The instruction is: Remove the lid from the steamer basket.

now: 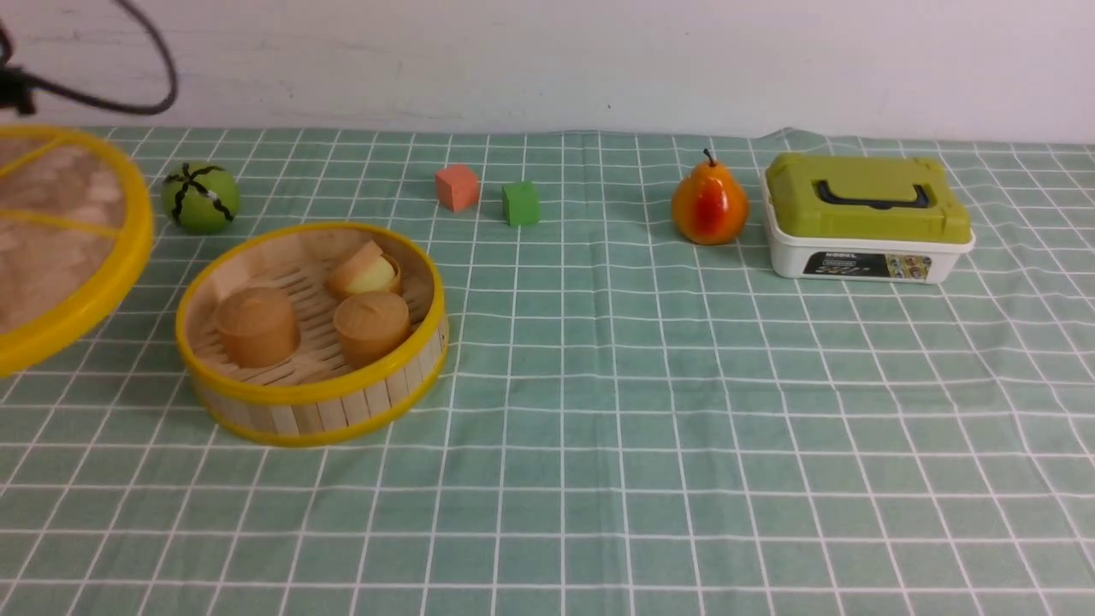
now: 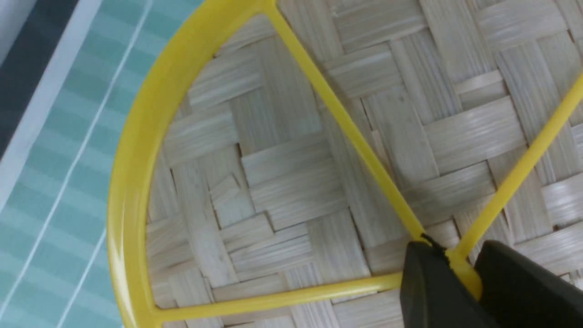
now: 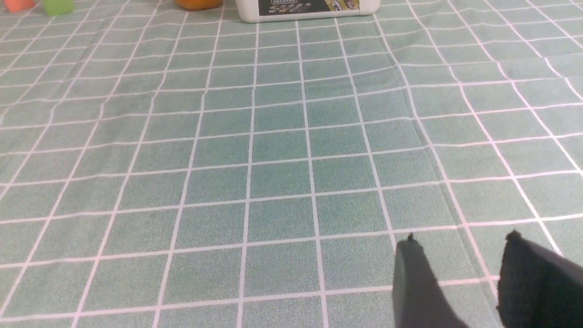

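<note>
The steamer basket (image 1: 312,411) stands uncovered at the left of the table, with three round tan cakes inside. The lid (image 1: 68,282), a woven bamboo disc with a yellow rim and spokes, hangs tilted in the air at the far left edge of the front view, clear of the basket. In the left wrist view my left gripper (image 2: 462,269) is shut on the lid's (image 2: 282,182) yellow hub where the spokes meet. My right gripper (image 3: 460,241) is open and empty, low over bare tablecloth. Neither gripper shows in the front view.
A green striped ball (image 1: 201,197) lies behind the basket. An orange cube (image 1: 457,187) and a green cube (image 1: 520,203) sit mid-back. A pear (image 1: 709,204) and a white box with a green lid (image 1: 866,217) stand at the back right. The table's left edge (image 2: 41,105) shows beside the lid.
</note>
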You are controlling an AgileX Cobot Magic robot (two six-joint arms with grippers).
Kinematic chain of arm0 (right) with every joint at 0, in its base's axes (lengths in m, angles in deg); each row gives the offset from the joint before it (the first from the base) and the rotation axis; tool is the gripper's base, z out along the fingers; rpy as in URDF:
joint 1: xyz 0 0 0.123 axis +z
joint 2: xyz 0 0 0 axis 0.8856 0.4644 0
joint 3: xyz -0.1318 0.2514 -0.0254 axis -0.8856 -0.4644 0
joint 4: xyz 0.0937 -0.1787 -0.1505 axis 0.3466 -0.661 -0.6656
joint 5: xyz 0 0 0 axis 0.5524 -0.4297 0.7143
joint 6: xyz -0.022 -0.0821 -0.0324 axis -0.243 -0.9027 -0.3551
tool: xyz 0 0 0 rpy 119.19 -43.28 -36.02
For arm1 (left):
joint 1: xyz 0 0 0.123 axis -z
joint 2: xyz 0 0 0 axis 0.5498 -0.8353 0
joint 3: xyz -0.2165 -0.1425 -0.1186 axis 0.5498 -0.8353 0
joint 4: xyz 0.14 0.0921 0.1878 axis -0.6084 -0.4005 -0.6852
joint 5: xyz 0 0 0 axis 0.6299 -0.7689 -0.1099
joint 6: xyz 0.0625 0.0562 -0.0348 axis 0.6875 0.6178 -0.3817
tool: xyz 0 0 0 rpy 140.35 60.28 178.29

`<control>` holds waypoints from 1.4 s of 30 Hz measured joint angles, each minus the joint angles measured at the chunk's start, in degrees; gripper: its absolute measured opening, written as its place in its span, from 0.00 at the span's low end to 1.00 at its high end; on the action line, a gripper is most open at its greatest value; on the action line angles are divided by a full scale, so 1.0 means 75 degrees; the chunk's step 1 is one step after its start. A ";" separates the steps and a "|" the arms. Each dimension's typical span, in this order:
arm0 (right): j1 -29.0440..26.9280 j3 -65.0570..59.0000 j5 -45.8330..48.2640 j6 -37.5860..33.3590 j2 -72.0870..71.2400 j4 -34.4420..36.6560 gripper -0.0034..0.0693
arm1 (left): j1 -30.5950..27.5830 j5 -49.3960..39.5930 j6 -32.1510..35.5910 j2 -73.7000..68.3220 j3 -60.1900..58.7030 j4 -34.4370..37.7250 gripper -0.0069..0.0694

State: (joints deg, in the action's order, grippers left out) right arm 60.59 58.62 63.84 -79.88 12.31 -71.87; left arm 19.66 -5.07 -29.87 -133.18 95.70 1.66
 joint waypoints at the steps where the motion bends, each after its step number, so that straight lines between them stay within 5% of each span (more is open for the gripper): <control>1: 0.0000 0.0000 0.0000 0.0000 0.0000 0.0000 0.38 | -0.0216 0.0000 0.0000 0.0029 -0.0360 0.0047 0.23; 6: 0.0000 0.0000 0.0000 0.0000 0.0000 0.0000 0.38 | -0.0613 0.0306 0.0007 -0.0169 -0.1528 0.0185 0.23; 24: 0.0000 0.0000 0.0000 0.0000 0.0000 0.0000 0.38 | -0.0457 0.1886 0.0029 -0.1625 -0.1599 0.0334 0.24; 30: 0.0000 0.0000 0.0000 0.0000 0.0000 0.0000 0.38 | -0.0457 0.2001 -0.0163 -0.1636 -0.1592 0.0321 0.42; 33: 0.0000 0.0000 0.0000 0.0000 0.0000 0.0000 0.38 | -0.0457 0.1700 -0.0297 -0.1645 -0.1349 0.0319 0.63; 37: 0.0000 0.0000 0.0000 0.0000 0.0000 0.0000 0.38 | -0.0457 0.1043 -0.0297 -0.1645 -0.0871 0.0312 0.71; 40: 0.0000 0.0000 0.0000 0.0000 0.0000 0.0000 0.38 | -0.0457 0.0328 -0.0297 -0.1645 -0.0086 0.0312 0.69; 42: 0.0000 0.0000 0.0000 0.0000 0.0000 0.0000 0.38 | -0.0457 0.0238 -0.0093 -0.1469 0.0371 0.0429 0.54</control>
State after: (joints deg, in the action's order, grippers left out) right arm 60.59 58.62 63.84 -79.88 12.31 -71.87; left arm 16.23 -3.28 -30.57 -144.20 98.49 4.88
